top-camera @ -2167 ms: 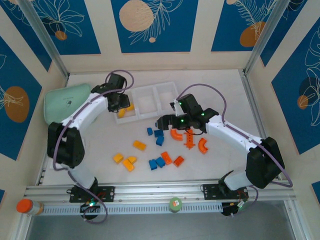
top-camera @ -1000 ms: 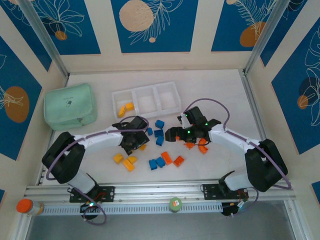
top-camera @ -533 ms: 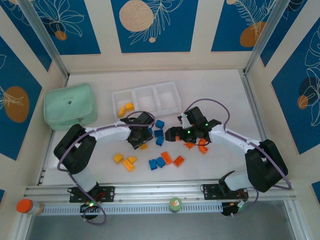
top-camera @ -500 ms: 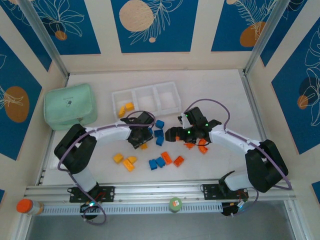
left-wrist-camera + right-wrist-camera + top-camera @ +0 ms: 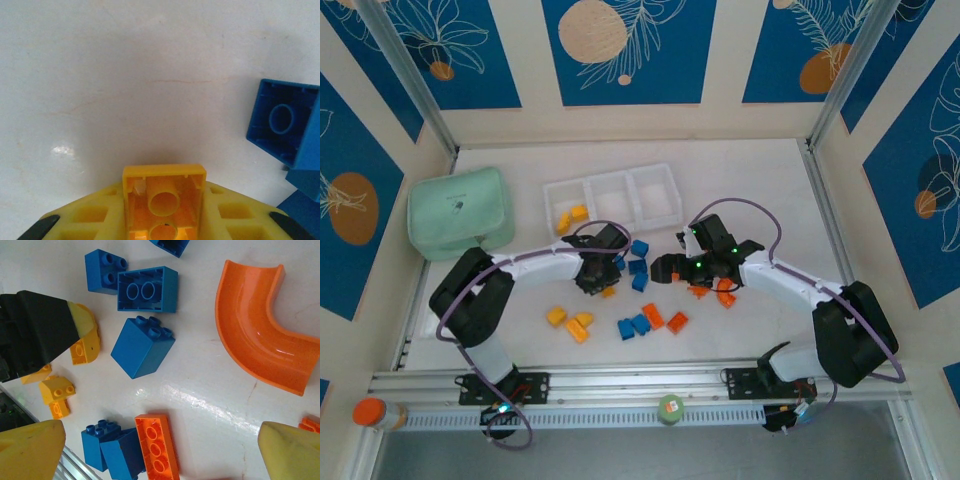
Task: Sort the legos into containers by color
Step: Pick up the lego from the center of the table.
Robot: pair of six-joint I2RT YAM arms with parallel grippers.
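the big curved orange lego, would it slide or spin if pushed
The orange arch looks like rigid moulded plastic, so probably stiff and light. Its glossy face and the shiny table suggest it slides easily. Pushed at one end, the curve would likely pivot rather than go straight.

Yellow brick (image 5: 164, 200), blue brick (image 5: 142, 346), orange arch (image 5: 255, 345). Tray (image 5: 610, 205) translucent white, pouch (image 5: 460, 212) mint green, table (image 5: 750, 170) white. Wall panels (image 5: 628, 50) blue w/ peach circles + leaf outlines.
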